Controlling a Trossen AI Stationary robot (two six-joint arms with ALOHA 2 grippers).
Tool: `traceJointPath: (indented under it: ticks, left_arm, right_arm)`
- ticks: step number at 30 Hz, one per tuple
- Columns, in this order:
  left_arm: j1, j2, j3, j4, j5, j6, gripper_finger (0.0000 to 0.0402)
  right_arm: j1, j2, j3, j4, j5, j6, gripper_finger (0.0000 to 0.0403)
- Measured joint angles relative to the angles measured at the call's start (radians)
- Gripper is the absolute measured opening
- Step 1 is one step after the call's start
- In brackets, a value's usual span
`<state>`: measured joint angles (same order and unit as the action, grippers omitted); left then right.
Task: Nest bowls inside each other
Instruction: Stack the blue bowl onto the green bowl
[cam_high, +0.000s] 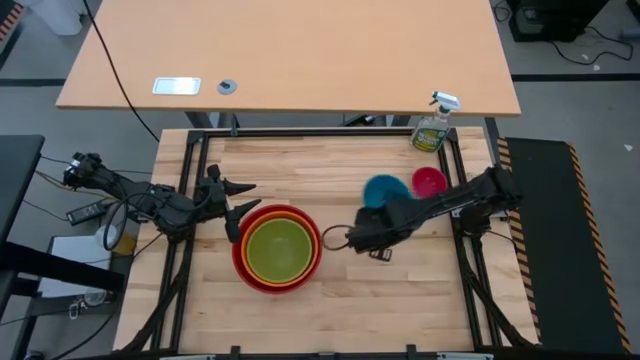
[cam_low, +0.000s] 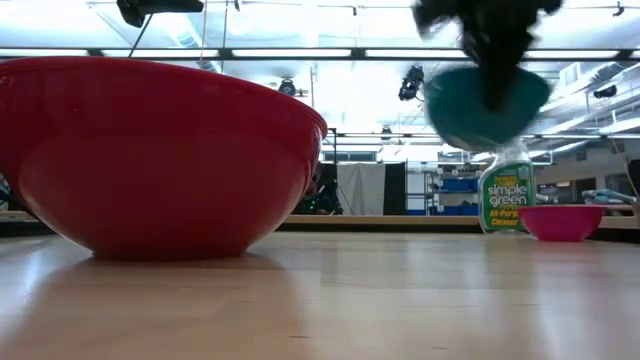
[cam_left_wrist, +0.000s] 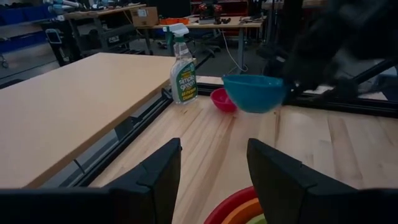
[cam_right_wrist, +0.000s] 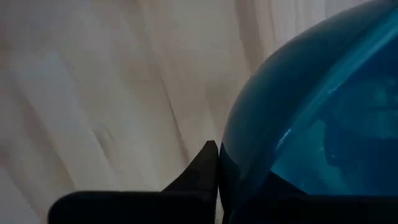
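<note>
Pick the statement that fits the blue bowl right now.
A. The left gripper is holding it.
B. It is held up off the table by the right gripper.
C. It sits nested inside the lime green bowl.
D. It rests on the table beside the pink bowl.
B: the low view shows the blue bowl in the air above the table, and the right gripper is shut on its rim.

A green spray bottle (cam_high: 434, 124) with a white trigger is stood upright at the far right corner of the wooden work table (cam_high: 330, 310); a "simple green" label is read on it in the low view. Beyond this table a larger tan desk (cam_high: 300, 50) is seen, on which a silver plate (cam_high: 176, 86) and a round grommet (cam_high: 227, 87) are set.
</note>
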<state>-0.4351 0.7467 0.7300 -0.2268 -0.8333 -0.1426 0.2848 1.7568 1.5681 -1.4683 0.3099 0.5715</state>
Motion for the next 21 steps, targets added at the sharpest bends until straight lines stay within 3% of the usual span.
traceJointPath:
  ticks: [4, 10, 17, 21]
  left_arm:
    - [0.000, 0.000, 0.000, 0.000, 0.000, 0.000, 0.0188]
    - [0.000, 0.000, 0.000, 0.001, -0.005, 0.002, 0.0188]
    - [0.000, 0.000, 0.000, 0.040, -0.011, 0.029, 0.0188]
    - [0.001, 0.006, 0.000, 0.045, -0.006, 0.034, 0.0188]
  right_arm:
    - [0.049, 0.009, 0.082, 0.232, 0.064, -0.207, 0.0024]
    - [0.096, 0.023, 0.082, 0.632, 0.056, -0.513, 0.0028]
    - [0.078, 0.127, 0.082, 0.980, -0.053, -0.734, 0.0029]
    - [0.051, 0.236, 0.081, 1.069, -0.094, -0.829, 0.0029]
